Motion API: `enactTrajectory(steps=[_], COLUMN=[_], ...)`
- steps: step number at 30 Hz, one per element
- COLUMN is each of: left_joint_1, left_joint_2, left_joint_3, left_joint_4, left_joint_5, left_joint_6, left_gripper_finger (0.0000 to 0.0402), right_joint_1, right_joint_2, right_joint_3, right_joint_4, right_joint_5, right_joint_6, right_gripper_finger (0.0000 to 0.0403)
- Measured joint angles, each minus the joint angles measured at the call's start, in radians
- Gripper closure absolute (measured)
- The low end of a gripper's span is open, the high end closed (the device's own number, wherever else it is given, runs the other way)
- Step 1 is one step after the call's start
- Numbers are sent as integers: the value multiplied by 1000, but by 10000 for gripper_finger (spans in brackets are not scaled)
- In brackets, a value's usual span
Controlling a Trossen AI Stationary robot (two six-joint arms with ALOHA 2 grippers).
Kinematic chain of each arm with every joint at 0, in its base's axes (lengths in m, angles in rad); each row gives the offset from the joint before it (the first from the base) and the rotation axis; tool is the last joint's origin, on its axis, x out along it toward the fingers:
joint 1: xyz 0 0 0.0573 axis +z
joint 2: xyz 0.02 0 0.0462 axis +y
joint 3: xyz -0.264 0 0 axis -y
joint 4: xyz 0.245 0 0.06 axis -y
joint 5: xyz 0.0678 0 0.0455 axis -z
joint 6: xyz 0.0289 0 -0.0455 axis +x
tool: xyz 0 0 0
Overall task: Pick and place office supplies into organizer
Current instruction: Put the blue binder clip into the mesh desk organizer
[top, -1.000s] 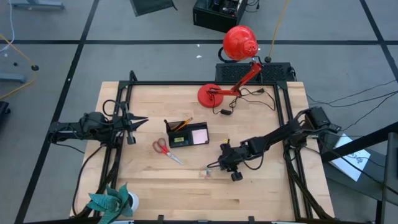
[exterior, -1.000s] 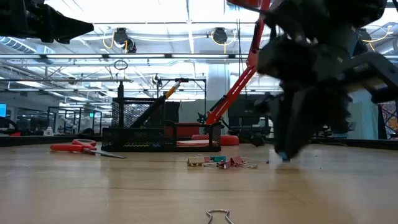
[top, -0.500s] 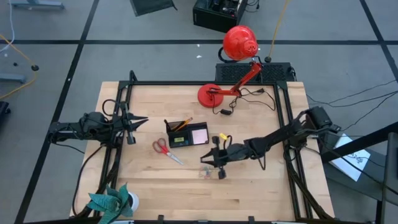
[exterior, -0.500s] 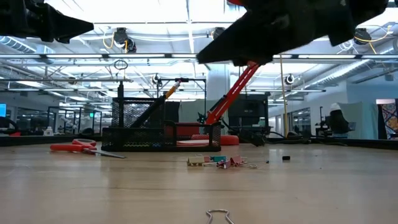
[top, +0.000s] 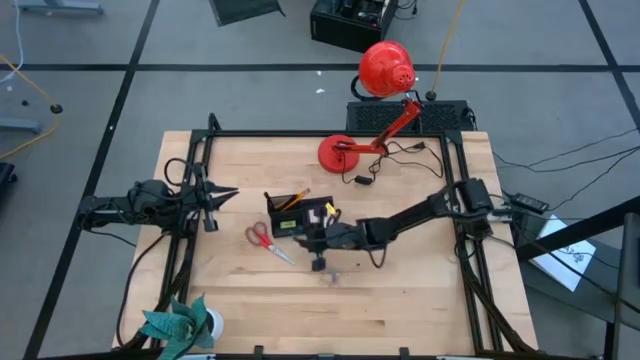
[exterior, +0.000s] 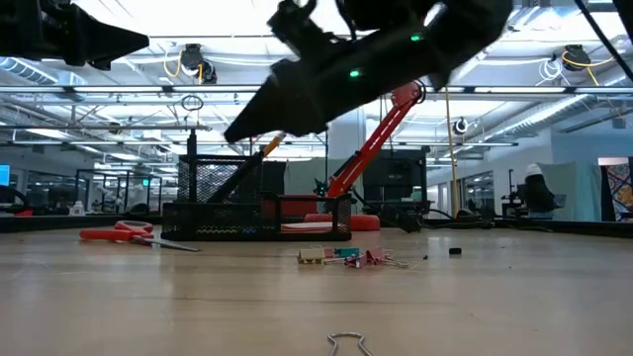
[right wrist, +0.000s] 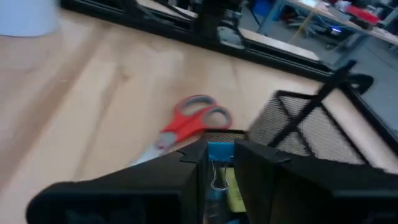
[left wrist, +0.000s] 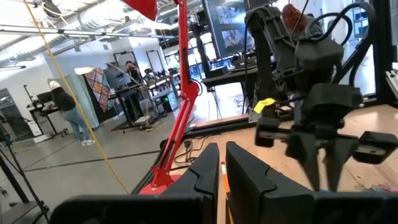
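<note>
One small blue clip pinched in the right tool (right wrist: 217,163) over the organizer.
The right tool (top: 312,238) hangs above the black organizer (top: 290,217) mid-table, fingers closed on the blue clip (right wrist: 219,155). Red scissors (top: 263,238) lie just beside the organizer. The left tool (top: 218,196), fingers nearly closed and empty, waits at the table's left edge.

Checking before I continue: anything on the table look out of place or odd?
A small cluster of binder clips lies loose on the table, and the scissors lie outside the organizer. One wire clip sits apart, nearest the low camera.
</note>
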Motion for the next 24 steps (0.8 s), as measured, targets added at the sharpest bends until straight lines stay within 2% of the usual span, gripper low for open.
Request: enactTrajectory(steps=[8,18,24], left_joint_1=[0,0,0], left_joint_2=[0,0,0], left_joint_3=[0,0,0], left_joint_4=[-2,-4,-4], left_joint_5=[1,1,1], left_joint_6=[-3,-3,-3], left_gripper_finger=[366,366,366], right_joint_1=[-50,-91,-100], right_joint_2=[47,134,144], right_joint_3=[67,71,71], right_joint_4=[-82,-29,-24], right_joint_5=[-5,-5,7], right_joint_6=[-11,20,29], right_gripper_finger=[347,347,340])
